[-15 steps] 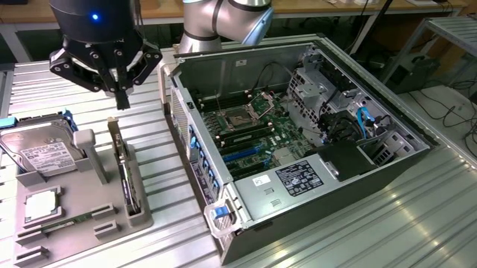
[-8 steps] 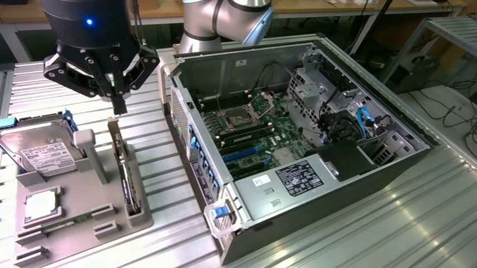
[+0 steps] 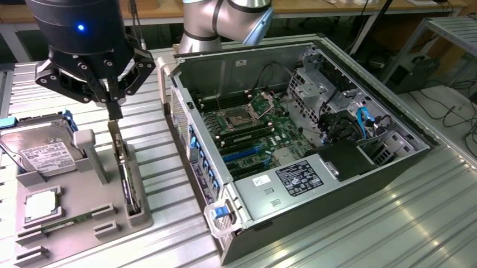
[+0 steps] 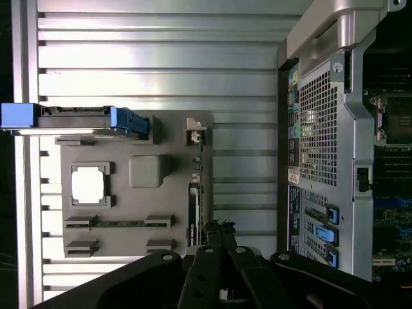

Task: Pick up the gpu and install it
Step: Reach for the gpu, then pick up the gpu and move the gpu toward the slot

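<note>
**Hand** [image 3: 113,113]: black, on a grey arm [image 3: 223,22]. It hangs over the holder's edge nearest the case. The fingers are pressed together, empty, above the gpu. In the wrist view the hand [image 4: 219,232] sits at the end of the card's thin edge.

**Gpu** [image 3: 125,167]: a thin card standing on edge, upright in a slot along the holder's side that faces the case. It is seated in the slot, not lifted. The wrist view shows it edge-on [image 4: 195,212].

**Holder** [image 3: 111,192]: a grey moulded tray on the surface, at the exterior view's left.
- Drive [image 3: 37,151]: silver with a white label and a blue end, in the tray's far bay.
- Chip [image 3: 41,204]: square, in a recess near the middle.
- Memory stick [image 3: 63,223]: narrow and green, standing on its long edge in the near clips.

**Case** [image 3: 298,128]: a tower lying on its side with the panel off, just beside the holder on the exterior view's right. The green board [image 3: 246,134] and its blue slots are exposed.

**Surface** [image 3: 417,223]: ribbed metal, carrying both the holder and the case.
</note>
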